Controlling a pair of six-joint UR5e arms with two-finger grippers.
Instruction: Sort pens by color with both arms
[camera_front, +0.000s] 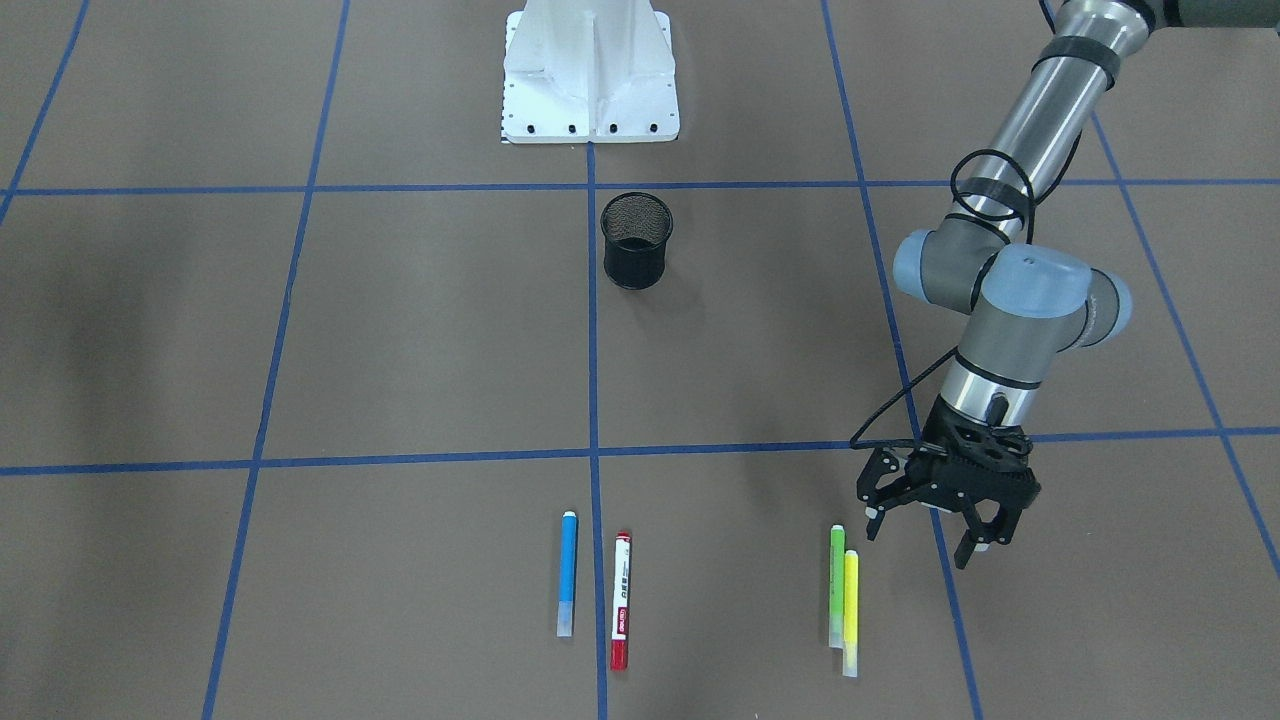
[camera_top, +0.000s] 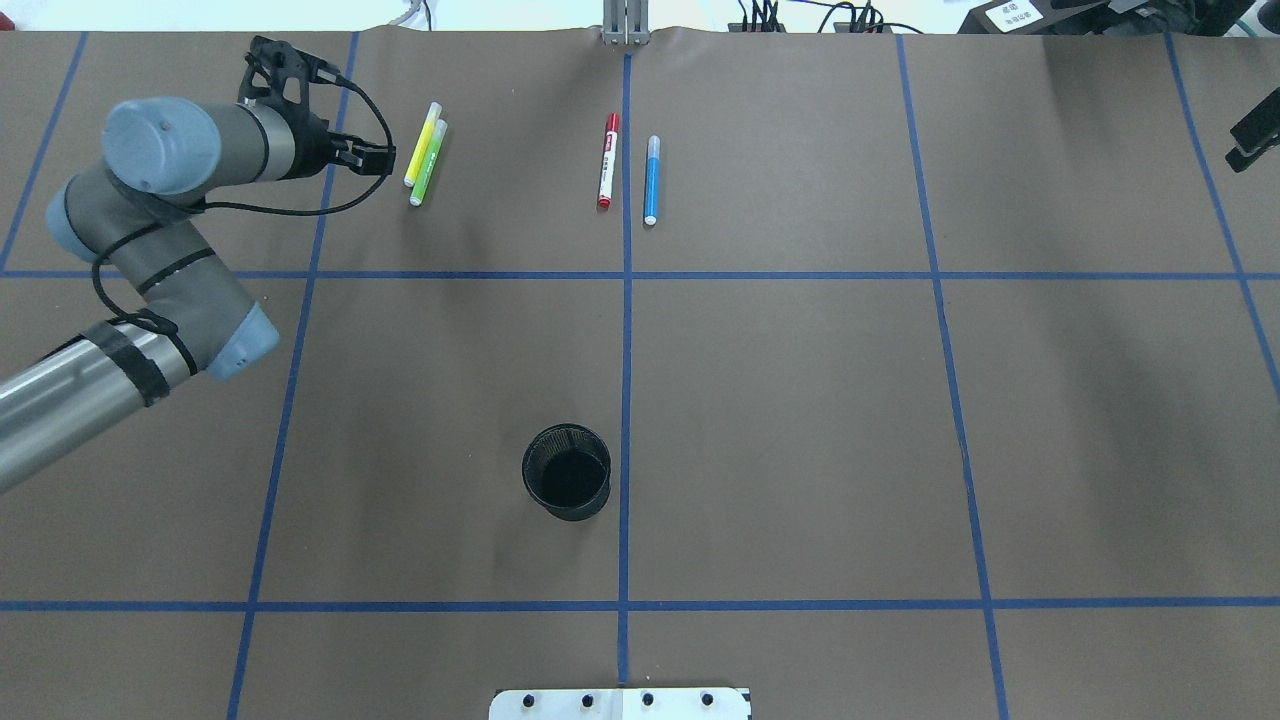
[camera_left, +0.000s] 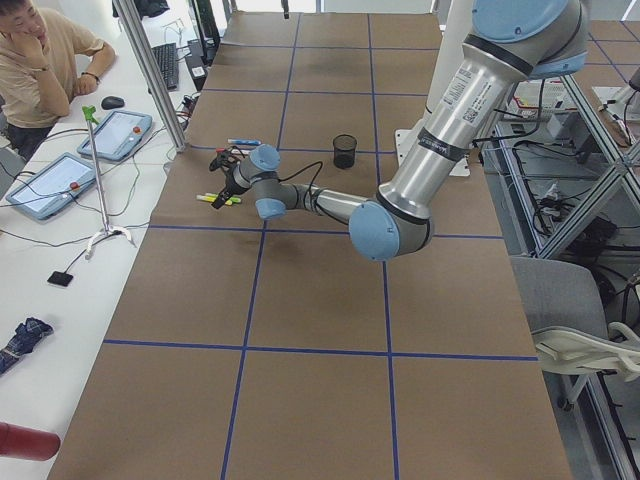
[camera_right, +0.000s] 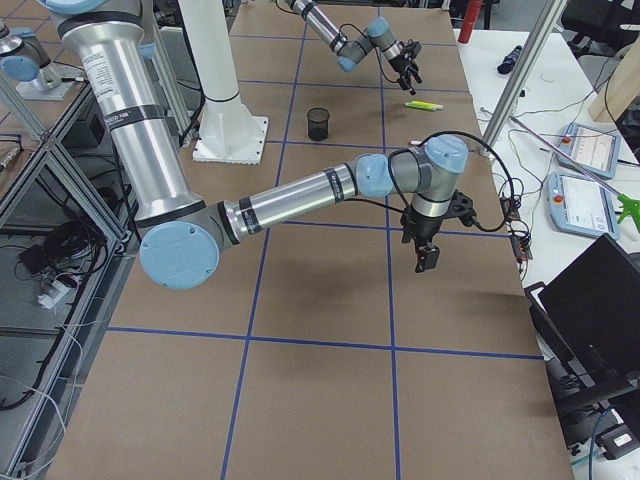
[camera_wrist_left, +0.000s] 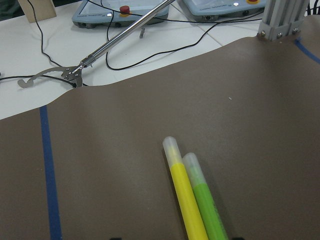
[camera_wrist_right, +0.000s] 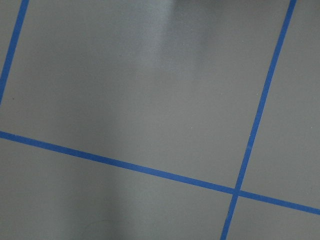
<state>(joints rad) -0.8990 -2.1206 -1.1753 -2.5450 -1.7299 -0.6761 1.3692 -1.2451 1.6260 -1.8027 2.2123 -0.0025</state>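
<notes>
Four pens lie in two pairs near the table edge far from the robot. The yellow highlighter touches the green highlighter. The blue pen lies beside the red-ended white pen, a small gap between them. My left gripper hangs open and empty just beside the yellow-green pair, whose capped ends show in the left wrist view. My right gripper hovers over bare table far off to the robot's right; its jaws are open.
A black mesh cup stands upright near the table's middle. The white pedestal base is at the robot's edge. Beyond the far edge, a side bench holds tablets and cables, with a seated person.
</notes>
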